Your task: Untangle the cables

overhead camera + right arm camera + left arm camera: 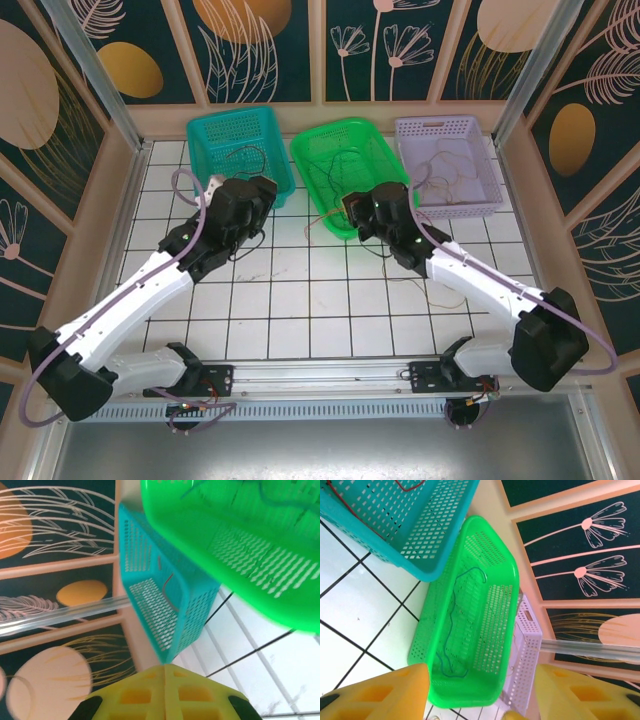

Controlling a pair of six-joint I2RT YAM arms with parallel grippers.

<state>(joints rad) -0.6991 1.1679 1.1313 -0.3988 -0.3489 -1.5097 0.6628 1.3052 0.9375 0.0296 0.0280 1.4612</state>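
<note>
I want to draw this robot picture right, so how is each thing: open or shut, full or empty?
left claw: open, nothing between its fingers
right claw: shut
teal basket: red cable inside
green basket: thin dark cable lying inside
purple basket: tan cables inside

Plastic and tile, mostly glossy
The green basket (497, 615), teal basket (427, 527) and lilac basket (524, 655) are smooth perforated plastic; the white tiled table (355, 605) looks glossy.
</note>
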